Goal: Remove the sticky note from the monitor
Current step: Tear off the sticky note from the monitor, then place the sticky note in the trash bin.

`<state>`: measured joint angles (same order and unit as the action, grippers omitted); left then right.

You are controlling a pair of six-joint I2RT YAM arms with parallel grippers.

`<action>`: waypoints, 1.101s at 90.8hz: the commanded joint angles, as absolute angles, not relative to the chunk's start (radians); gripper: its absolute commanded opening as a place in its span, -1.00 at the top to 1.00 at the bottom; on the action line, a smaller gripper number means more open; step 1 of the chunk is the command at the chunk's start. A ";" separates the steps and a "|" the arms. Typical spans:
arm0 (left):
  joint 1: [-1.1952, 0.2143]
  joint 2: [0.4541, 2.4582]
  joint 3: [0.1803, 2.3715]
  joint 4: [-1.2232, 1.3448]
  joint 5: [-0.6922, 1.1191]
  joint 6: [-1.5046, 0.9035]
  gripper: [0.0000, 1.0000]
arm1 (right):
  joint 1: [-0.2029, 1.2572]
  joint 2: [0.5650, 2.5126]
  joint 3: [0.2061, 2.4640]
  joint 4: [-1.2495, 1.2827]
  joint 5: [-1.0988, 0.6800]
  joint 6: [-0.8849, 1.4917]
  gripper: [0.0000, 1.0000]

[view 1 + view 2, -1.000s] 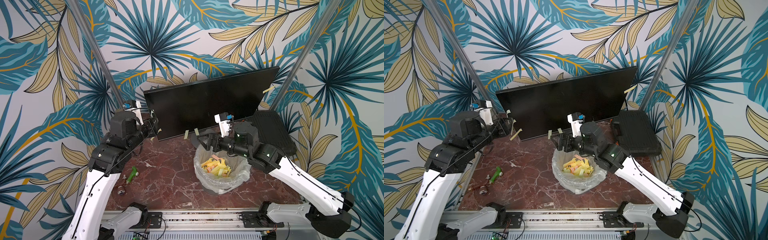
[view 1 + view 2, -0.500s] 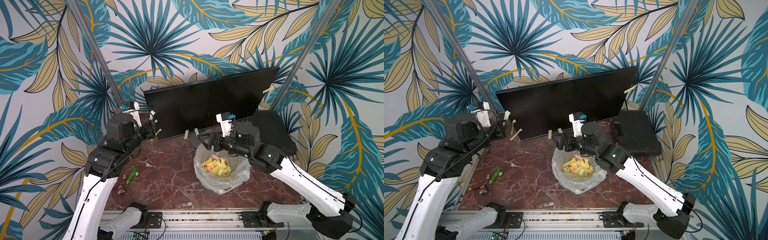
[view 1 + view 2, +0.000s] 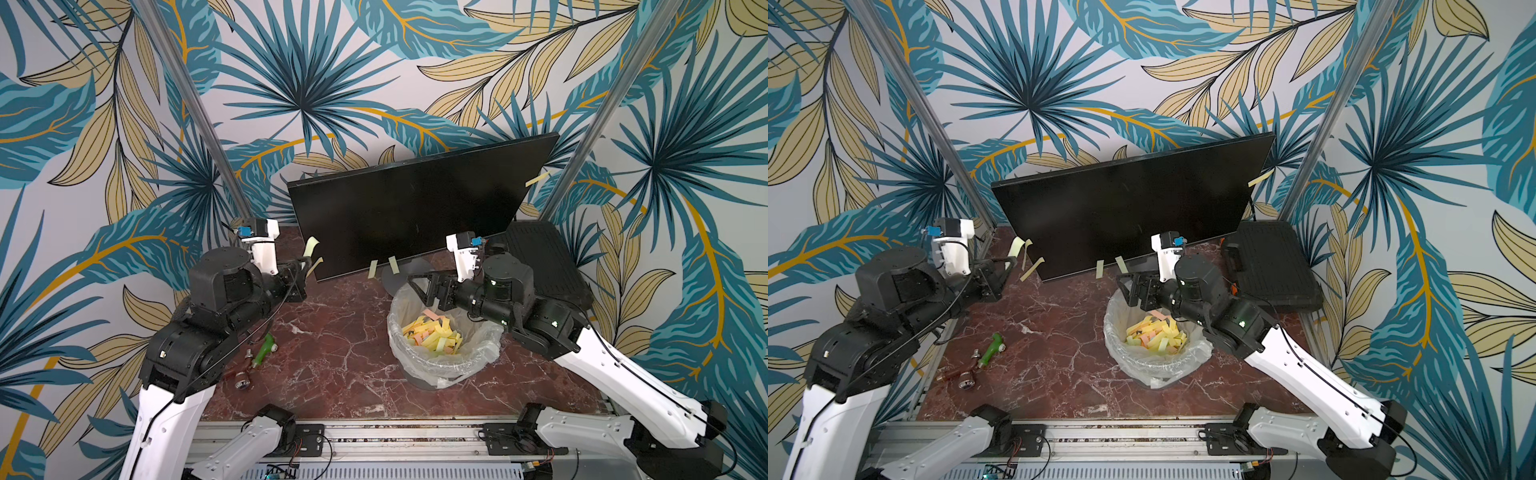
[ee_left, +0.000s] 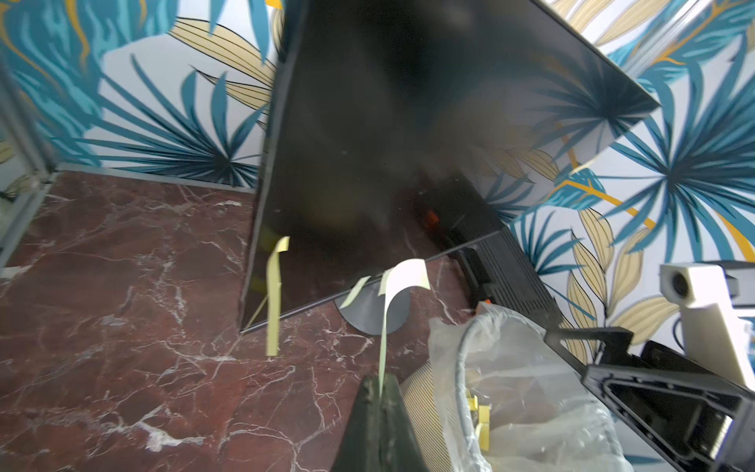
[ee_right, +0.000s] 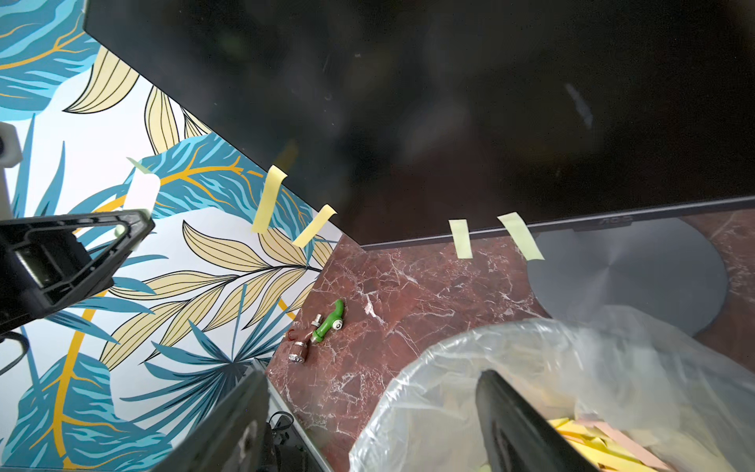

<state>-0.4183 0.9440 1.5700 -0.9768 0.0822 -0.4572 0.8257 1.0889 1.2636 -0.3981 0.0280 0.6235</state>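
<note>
The monitor (image 3: 415, 216) (image 3: 1125, 216) stands at the back of the table, a wide black screen on a round grey base (image 5: 629, 269). My left gripper (image 3: 304, 265) (image 3: 1013, 261) (image 4: 382, 382) is shut on the lower end of a pale yellow sticky note (image 3: 310, 247) (image 4: 402, 278) (image 5: 141, 192). The note curls free, just off the monitor's left edge. Other sticky notes (image 5: 267, 200) (image 5: 459, 239) still hang from the left and bottom edges, and one (image 3: 536, 179) from the right edge. My right gripper (image 3: 419, 286) (image 5: 376, 408) stands open over the bin's rim, holding nothing.
A bin (image 3: 478, 361) lined with clear plastic holds several discarded yellow and pink notes, right of centre in front of the monitor. A black ribbed case (image 3: 544, 257) lies at the back right. A green toy (image 3: 266, 347) and small metal parts (image 3: 243, 378) lie at the front left.
My left gripper has shut on the note at the monitor's left edge and drawn back, taking the note with it. The right arm has hardly moved.
</note>
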 commanded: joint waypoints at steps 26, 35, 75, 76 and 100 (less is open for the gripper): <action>-0.998 1.158 1.575 -0.829 -0.306 -0.417 1.00 | 0.831 0.888 1.190 -0.582 0.194 0.599 -0.70; -1.082 1.222 1.542 -0.764 -0.372 -0.402 1.00 | 0.831 0.832 1.161 -0.628 0.227 0.611 -0.70; -1.221 1.448 1.578 -0.746 -0.526 -0.333 0.40 | 0.830 0.713 1.132 -0.738 0.300 0.637 -0.73; -1.222 1.450 1.578 -0.747 -0.528 -0.331 0.36 | 0.831 0.713 1.132 -0.738 0.299 0.637 -0.73; -1.232 1.420 1.584 -0.732 -0.595 -0.302 -0.94 | 0.831 0.726 1.138 -0.718 0.294 0.623 -0.77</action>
<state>-1.2270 1.4586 1.5570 -0.7650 -0.5343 -0.3222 0.8257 0.7189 1.1450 -0.7151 0.2840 0.6323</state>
